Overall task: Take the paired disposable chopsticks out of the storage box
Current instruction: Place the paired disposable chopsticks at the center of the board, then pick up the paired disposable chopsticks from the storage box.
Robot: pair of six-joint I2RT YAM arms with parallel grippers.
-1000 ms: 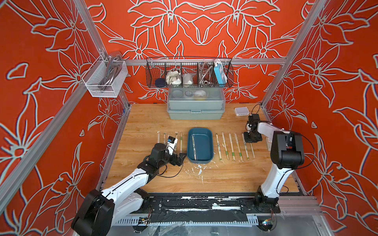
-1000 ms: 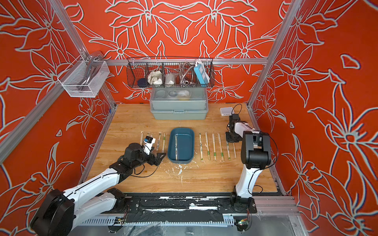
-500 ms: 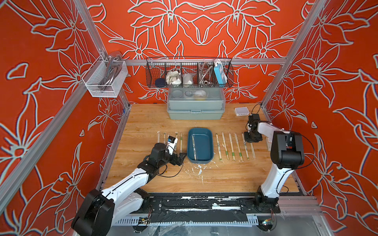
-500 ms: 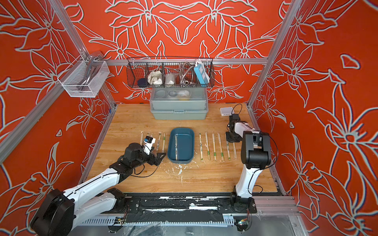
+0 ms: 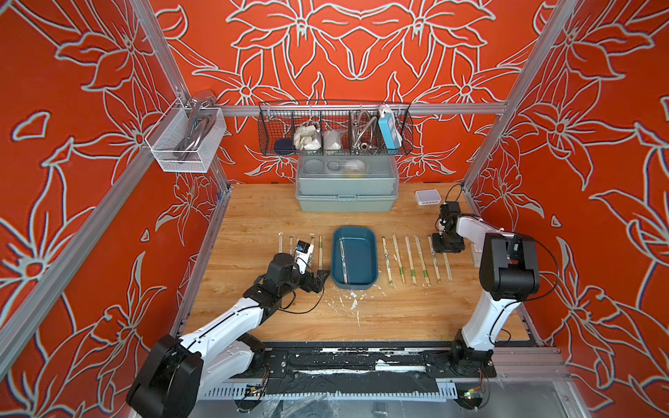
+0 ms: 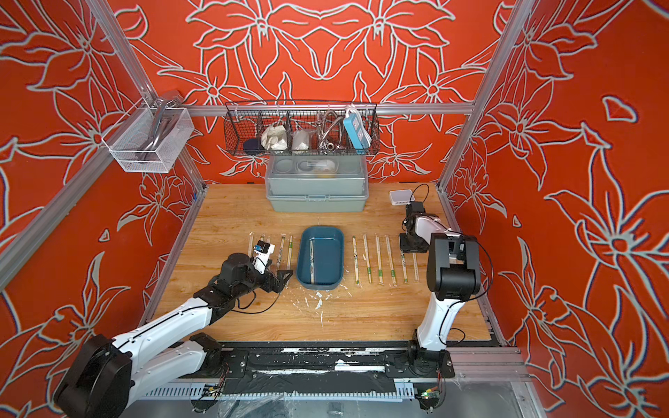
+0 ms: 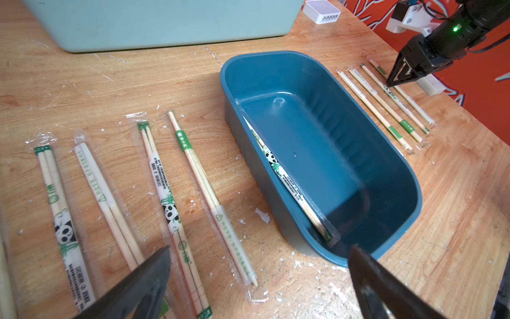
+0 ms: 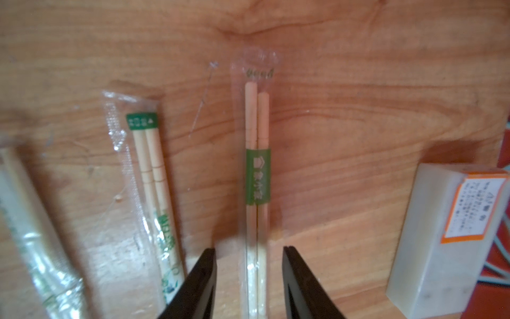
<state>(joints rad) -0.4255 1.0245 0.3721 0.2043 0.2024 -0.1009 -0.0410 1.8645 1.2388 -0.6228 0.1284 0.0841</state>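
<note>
The storage box (image 5: 362,257) is sitting at the middle of the table (image 5: 289,315). It is holding a single wrapped pair (image 7: 287,179), which is lying lengthwise against the box's left wall. Behind it, at the table's far edge, the grey-green lidded box (image 5: 345,197) is standing with round shapes showing through its pale lid. Above that, the black wire basket (image 5: 335,148) is hanging on the back rail, carrying white bundles (image 5: 307,137), a metal hose (image 5: 362,130) and a blue power strip (image 5: 389,128).

The paired disposable chopsticks (image 5: 411,260) are showing as thin pale sticks in narrow clear wrappers, some printed with a panda and bamboo, others banded in green. Six are lying in a parallel row between the storage box and the table's right edge. At least four more are lying in a row on the box's left side.

The left arm (image 5: 231,322) is stretching low across the table. The left gripper (image 7: 259,248) is hanging by the box's near left corner, jaws spread wide with nothing between them. The right arm (image 5: 506,267) is folding down near the right edge. The right gripper (image 8: 248,250) is pointing at the wood with its jaws parted, straddling the outermost green-banded pair (image 8: 258,176) with a gap on each side. A white labelled block (image 8: 447,243) is lying just beside that pair.
</note>
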